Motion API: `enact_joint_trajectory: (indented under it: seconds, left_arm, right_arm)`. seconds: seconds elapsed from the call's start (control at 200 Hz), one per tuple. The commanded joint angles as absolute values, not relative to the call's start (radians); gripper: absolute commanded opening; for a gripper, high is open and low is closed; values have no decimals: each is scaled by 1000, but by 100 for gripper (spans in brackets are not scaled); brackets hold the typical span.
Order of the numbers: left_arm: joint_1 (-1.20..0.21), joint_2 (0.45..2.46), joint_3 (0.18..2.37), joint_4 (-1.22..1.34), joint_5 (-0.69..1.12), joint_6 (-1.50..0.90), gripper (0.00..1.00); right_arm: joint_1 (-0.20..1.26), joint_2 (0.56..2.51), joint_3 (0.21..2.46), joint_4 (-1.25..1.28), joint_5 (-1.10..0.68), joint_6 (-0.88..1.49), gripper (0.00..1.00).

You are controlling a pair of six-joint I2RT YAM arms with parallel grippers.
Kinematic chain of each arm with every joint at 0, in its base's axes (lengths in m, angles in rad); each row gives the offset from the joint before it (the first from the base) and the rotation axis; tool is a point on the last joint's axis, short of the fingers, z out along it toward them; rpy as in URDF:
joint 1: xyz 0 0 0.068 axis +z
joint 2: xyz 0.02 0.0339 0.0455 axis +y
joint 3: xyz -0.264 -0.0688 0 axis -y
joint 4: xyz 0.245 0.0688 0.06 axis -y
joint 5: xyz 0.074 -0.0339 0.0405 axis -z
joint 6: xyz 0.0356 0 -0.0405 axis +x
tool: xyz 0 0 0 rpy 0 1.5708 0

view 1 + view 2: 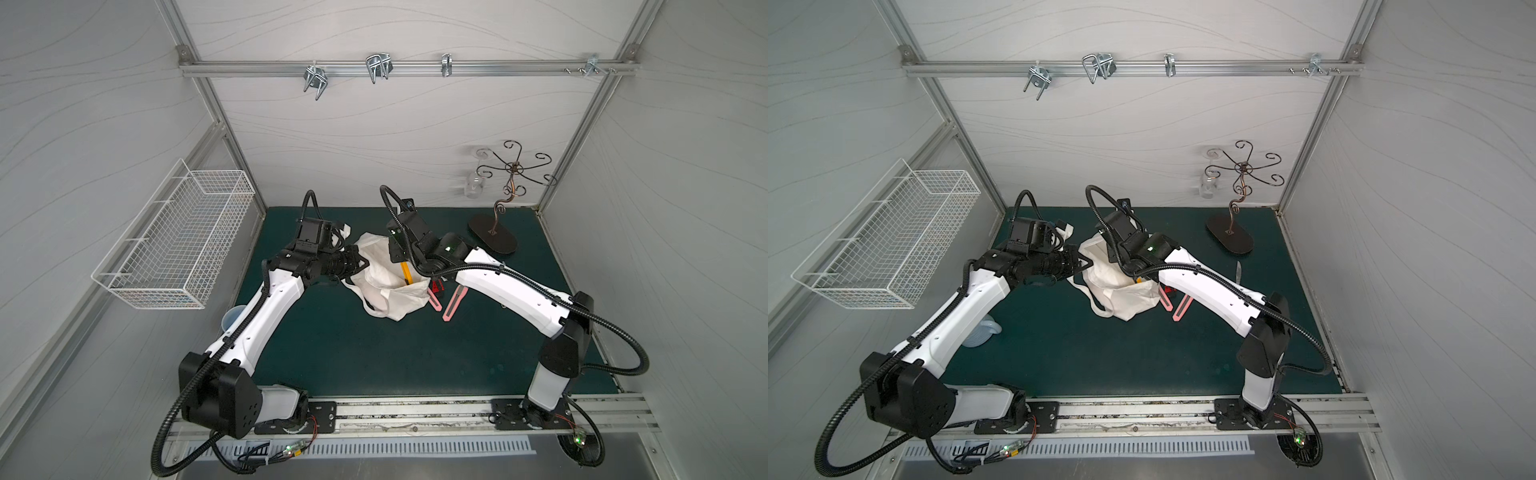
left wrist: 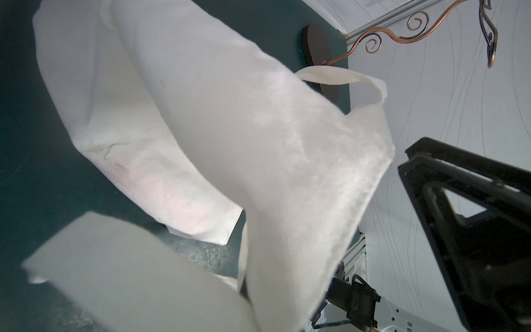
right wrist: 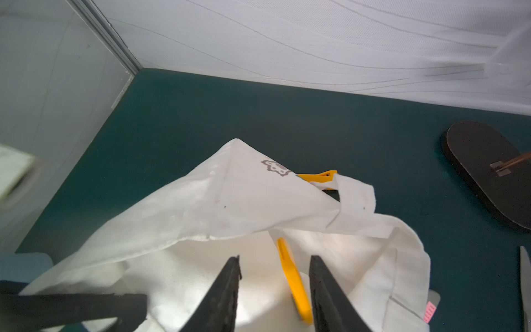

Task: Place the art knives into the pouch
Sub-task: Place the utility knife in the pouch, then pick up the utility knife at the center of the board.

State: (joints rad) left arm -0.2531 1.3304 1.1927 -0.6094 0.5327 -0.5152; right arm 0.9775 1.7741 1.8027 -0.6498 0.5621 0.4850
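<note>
Right hand (image 3: 274,258) over yellow knife (image 3: 293,276), white pouch (image 3: 215,207)

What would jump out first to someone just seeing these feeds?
The white pouch mid-mat, its rim pinched up by the left hand so the mouth gapes. Inside that mouth sits the yellow art knife, with the open right hand just above it. A scrolled metal rack stands at the mat's far right corner.

top views: high at front, looking down on whole table (image 1: 374,353) | left wrist: close beside pouch (image 2: 230,129) | right wrist: close above its mouth | shared: pouch
</note>
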Motion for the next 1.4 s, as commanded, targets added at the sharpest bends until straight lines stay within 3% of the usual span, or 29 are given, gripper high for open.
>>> enact_joint_trajectory:
  seconds: [0.0,0.175,0.265,0.46,0.625,0.94,1.396]
  left_arm:
    - [-260,1333,1229,-607,530,-492,0]
    - [-261,1332,1229,-606,529,-494,0]
    - [-261,1330,1228,-608,527,-493,0]
    - [-261,1329,1229,-605,531,-494,0]
    - [-261,1326,1226,-600,532,-501,0]
    - [-261,1311,1220,-602,533,-499,0]
    - [-261,1312,1220,-606,538,-494,0]
  right_arm:
    - [976,1723,1799,-605,599,444,48]
    - [891,1607,1754,-721,578,523,50]
    - [772,1560,1691,-839,485,641,43]
    - [549,1510,1415,-918,319,810,39]
    - [520,1518,1207,-847,240,908,40]
    - [521,1681,1101,-773,52,999,44]
    - [553,1784,1178,-771,33,1006,50]
